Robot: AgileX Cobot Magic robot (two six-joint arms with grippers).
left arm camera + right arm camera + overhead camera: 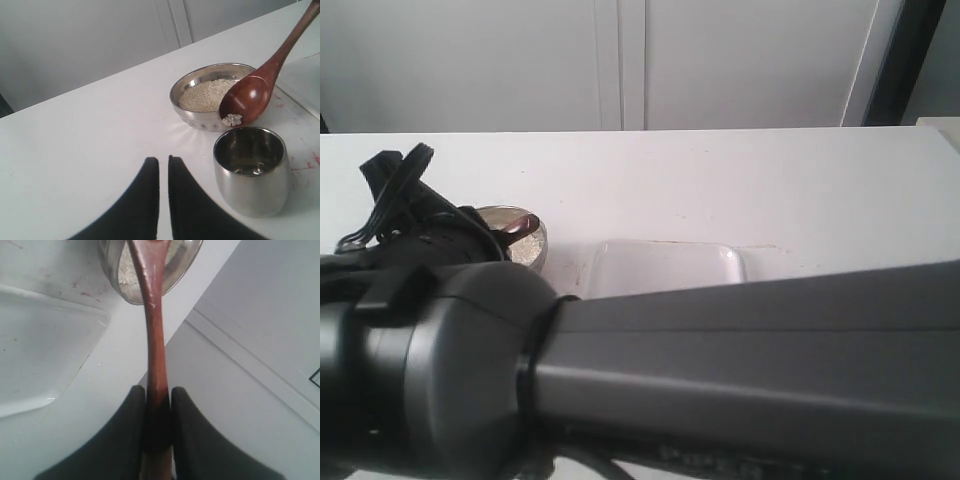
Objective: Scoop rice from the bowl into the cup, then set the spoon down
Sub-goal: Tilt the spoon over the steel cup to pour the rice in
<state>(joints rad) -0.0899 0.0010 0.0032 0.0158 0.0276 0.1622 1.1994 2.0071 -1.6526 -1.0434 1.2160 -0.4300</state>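
Tabletop (75, 140) white, pale panels (470, 60) behind, right pincer (158, 389) clamped on spoon (154, 330) (rice (232, 119) aboard), left pincer (163, 160) together.

white table (75, 150) under bowl (194, 120), cup (252, 192), tray (665, 268)

Reddish-brown spoon (252, 92), off-white rice (202, 95), shiny steel bowl (196, 121) and cup (252, 187)

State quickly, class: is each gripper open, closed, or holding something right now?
Left gripper: closed, fingers almost touching, holding nothing.
Right gripper: closed on the handle of the spoon.
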